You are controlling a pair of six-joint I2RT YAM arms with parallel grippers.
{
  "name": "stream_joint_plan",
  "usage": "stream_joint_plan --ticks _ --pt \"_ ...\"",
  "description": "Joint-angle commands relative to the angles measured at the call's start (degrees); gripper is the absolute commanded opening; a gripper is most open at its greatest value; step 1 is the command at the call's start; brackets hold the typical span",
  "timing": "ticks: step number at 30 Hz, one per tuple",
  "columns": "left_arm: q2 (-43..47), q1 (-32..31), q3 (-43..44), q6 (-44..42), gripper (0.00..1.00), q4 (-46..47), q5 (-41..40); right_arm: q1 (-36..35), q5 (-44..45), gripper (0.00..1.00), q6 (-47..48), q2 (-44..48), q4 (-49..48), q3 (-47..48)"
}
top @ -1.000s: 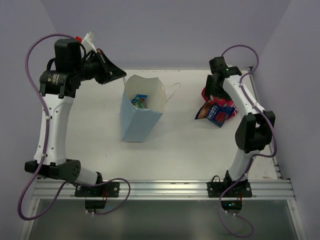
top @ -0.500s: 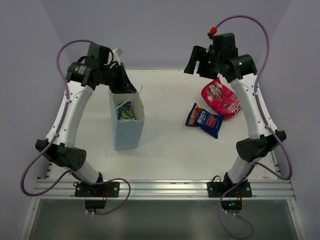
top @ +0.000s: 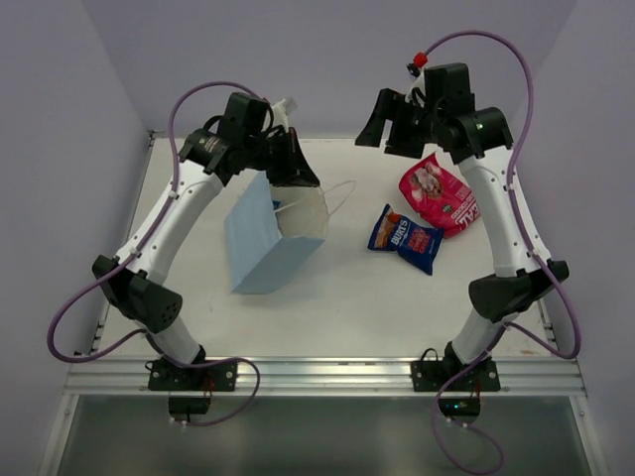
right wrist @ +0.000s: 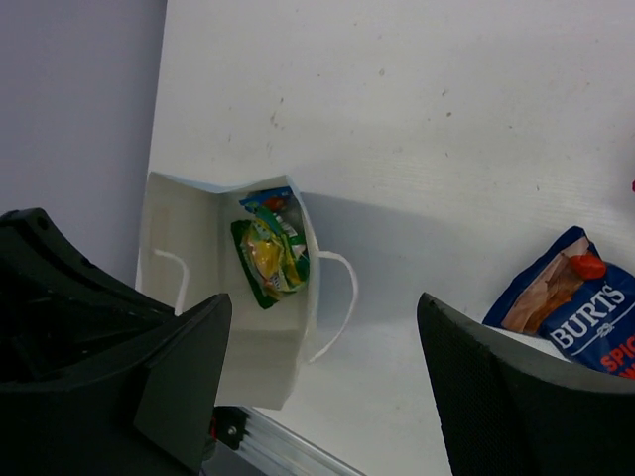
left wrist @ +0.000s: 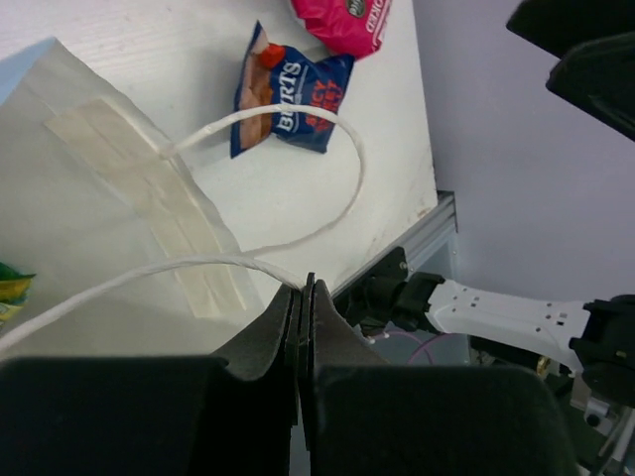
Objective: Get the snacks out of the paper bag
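A white table [top: 347, 297] is seen filling the middle of the top view, closed in at the left, back and right by pale lilac walls [top: 327, 59]. A grooved aluminium rail [top: 327, 375] runs along its lower edge, and both arm bases are bolted to it. In the right wrist view, small dark specks and faint scuffs can be made out on the table top.

The paper bag [top: 260, 248], pale blue outside and white inside, is found left of centre. It is tilted, with its mouth leaning toward the upper right. The left pincer [top: 295, 171] is shut on the bag's string handle. In the left wrist view its fingers are pressed together with the white string handle [left wrist: 228, 263] pinched between them, while a second loop of string hangs free.

A yellow-green packet [right wrist: 263, 260] is seen inside the bag, with a bluish packet edge just above it that cannot be identified.

Two snacks lie on the table right of centre. The dark blue Burts packet [top: 406, 239] lies near the red-pink pouch [top: 438, 193], to the pouch's lower left.

The right pincer [top: 383, 121] is held at the upper middle of the frame, above the table, with its jaws spread wide and nothing between them.
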State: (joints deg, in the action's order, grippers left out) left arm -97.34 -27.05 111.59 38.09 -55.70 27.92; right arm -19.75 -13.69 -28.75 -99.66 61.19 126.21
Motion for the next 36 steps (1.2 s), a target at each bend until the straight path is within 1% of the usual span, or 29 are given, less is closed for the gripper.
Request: stream_joint_plan --ticks 1,3,5,6,11,13,15,16,17,18,19,20,22,23,25,27,29,31,36 --pt "3.65 -1.78 -4.44 4.27 0.0 11.12 5.56 0.76 -5.02 0.78 -1.57 1.75 -0.72 -0.44" --pt "3.47 -2.92 -5.15 4.36 0.0 11.93 5.65 0.85 -7.04 0.78 -2.01 1.57 -1.42 -1.67" --pt "2.95 -3.36 -6.03 5.41 0.0 14.64 7.05 0.85 -8.88 0.78 -2.45 1.13 -1.86 -3.24" --pt "2.6 -3.45 -6.29 5.42 0.0 14.66 7.67 0.85 -9.33 0.78 -2.62 1.04 -2.3 -3.78" --pt "0.57 -5.47 -6.38 7.35 0.0 20.36 9.7 1.03 -10.83 0.77 -2.89 0.69 -3.36 -6.15" --pt "1.71 -5.38 -9.09 8.31 0.0 23.69 9.87 1.38 -12.22 0.77 -3.93 1.3 -4.58 -8.78" --pt "3.64 -5.03 -11.29 8.84 0.0 25.98 10.04 1.55 -14.42 0.75 -5.43 3.58 -9.92 -16.67" --pt "4.26 -4.95 -14.18 9.98 0.0 29.21 11.35 1.55 -15.91 0.74 -6.48 4.46 -11.78 -19.49" --pt "5.31 -4.86 -15.86 10.6 0.0 30.9 12.41 1.47 -18.54 0.74 -8.49 6.12 -16.06 -25.26" --pt "5.75 -4.86 -17.27 11.21 0.0 33.7 13.2 1.47 -19.78 0.73 -9.47 6.84 -17.93 -28.19" --pt "6.11 -4.86 -19.37 11.39 0.0 34.6 14.08 1.38 -20.4 0.72 -10.18 7.71 -19.51 -30.56" --pt "6.89 -4.77 -20.35 11.31 0.0 35.3 14.52 1.38 -20.58 0.72 -11.31 8.59 -22.23 -35.46" --pt "7.86 -4.25 -22.72 11.4 0.0 36.45 14.79 1.55 -19.19 0.72 -11.15 10.97 -23.92 -40.05" --pt "9.09 -3.89 -23.95 12.01 0.0 36.98 15.14 1.9 -17.79 0.72 -10.89 11.41 -24.01 -40.86" --pt "10.85 -2.76 -28.33 15.25 0.0 41.97 17.68 2.52 -18.82 0.72 -10.54 11.94 -24.36 -43.23" --pt "13.22 -1.7 -30.11 17.01 0.0 44.27 18.48 2.87 -20.31 0.72 -10.53 12.03 -25.5 -44.9" --pt "14.71 0.23 -31.34 17.72 0.0 44.19 19.8 2.87 -22.59 0.72 -10.8 12.99 -29.08 -48.58" --pt "15.51 1.73 -31.7 18.16 0.0 43.76 20.5 2.7 -23.66 0.71 -11.15 14.3 -29.72 -50.18" --pt "17.01 4.02 -32.58 19.47 0.0 44.36 23.22 2.52 -20.59 0.7 -9.92 21.51 -33.15 -57.91"
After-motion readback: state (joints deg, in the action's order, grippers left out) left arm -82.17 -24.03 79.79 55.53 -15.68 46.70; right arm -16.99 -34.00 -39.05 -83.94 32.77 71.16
